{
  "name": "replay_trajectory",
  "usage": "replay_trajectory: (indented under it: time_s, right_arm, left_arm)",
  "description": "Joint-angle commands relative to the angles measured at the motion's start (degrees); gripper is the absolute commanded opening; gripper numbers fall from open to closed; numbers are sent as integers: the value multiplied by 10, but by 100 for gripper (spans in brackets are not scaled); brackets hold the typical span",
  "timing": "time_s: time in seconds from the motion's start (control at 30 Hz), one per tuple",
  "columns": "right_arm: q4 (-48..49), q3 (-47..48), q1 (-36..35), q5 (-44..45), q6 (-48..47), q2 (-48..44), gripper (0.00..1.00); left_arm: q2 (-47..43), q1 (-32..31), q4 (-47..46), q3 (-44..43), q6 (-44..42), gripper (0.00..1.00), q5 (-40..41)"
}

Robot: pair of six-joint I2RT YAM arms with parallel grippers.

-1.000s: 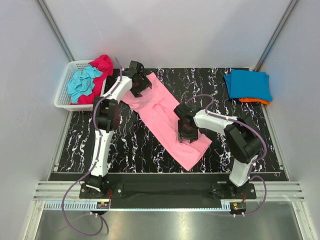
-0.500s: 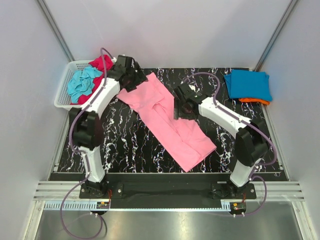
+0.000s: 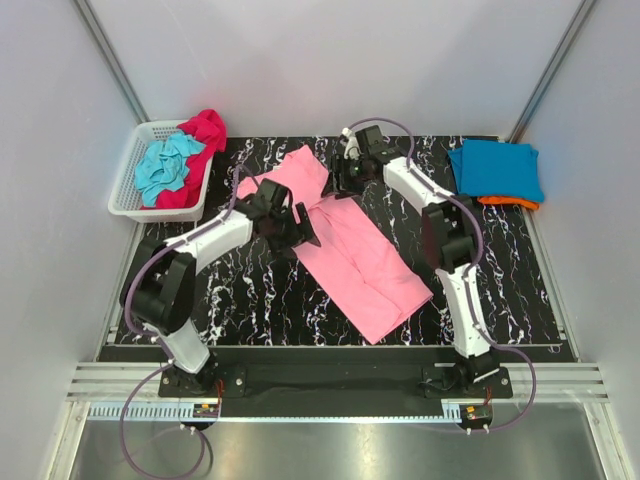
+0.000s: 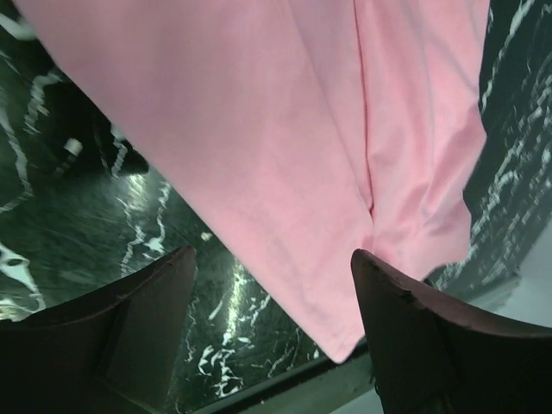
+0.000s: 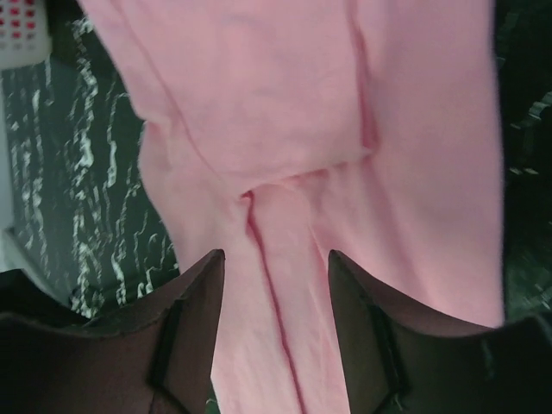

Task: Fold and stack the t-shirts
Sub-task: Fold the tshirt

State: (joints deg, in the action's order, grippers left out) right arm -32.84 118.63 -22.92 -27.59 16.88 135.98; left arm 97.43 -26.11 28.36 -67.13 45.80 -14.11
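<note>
A light pink t-shirt (image 3: 355, 250) lies folded into a long strip, diagonally across the black marbled table. My left gripper (image 3: 298, 230) is at the strip's left edge near its middle. In the left wrist view it (image 4: 272, 297) is open and empty, with the pink cloth (image 4: 285, 138) just ahead and bare table between the fingers. My right gripper (image 3: 342, 185) hovers over the strip's far part. In the right wrist view it (image 5: 276, 323) is open, with the pink cloth and its fold seam (image 5: 259, 216) between the fingers. A folded blue t-shirt (image 3: 497, 168) lies on an orange one (image 3: 510, 202) at the back right.
A white slatted basket (image 3: 125, 195) stands at the back left, holding a crumpled teal t-shirt (image 3: 165, 165) and a magenta-red one (image 3: 205, 130) that hangs over its rim. The table's front edge (image 3: 340, 350) runs just past the pink shirt's near end.
My left gripper moved from the shirt's far-left corner near the basket down to the strip's left edge. My right gripper moved from the middle of the shirt to its far end.
</note>
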Motion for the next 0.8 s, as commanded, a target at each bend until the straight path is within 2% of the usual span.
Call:
replay_trajectory:
  time_s: [0.0, 0.13, 0.27, 0.33, 0.6, 0.77]
  right_arm:
    - [14, 91, -5, -148, -19, 39, 57]
    - [24, 144, -5, -202, -21, 89, 53]
    - [23, 197, -5, -207, -17, 146, 53]
    - [24, 223, -4, -203, -14, 163, 53]
    - [34, 334, -5, -161, 7, 243, 53]
    - [38, 356, -4, -140, 10, 273, 55]
  left_arm:
    - [-58, -4, -123, 36, 38, 79, -101]
    - [-58, -34, -188, 64, 46, 79, -132]
    - [-26, -63, -238, 61, 67, 79, -174]
    - [-2, -80, -249, 46, 71, 79, -171]
    - [61, -148, -242, 15, 85, 78, -131]
    - [69, -176, -211, 18, 79, 78, -106]
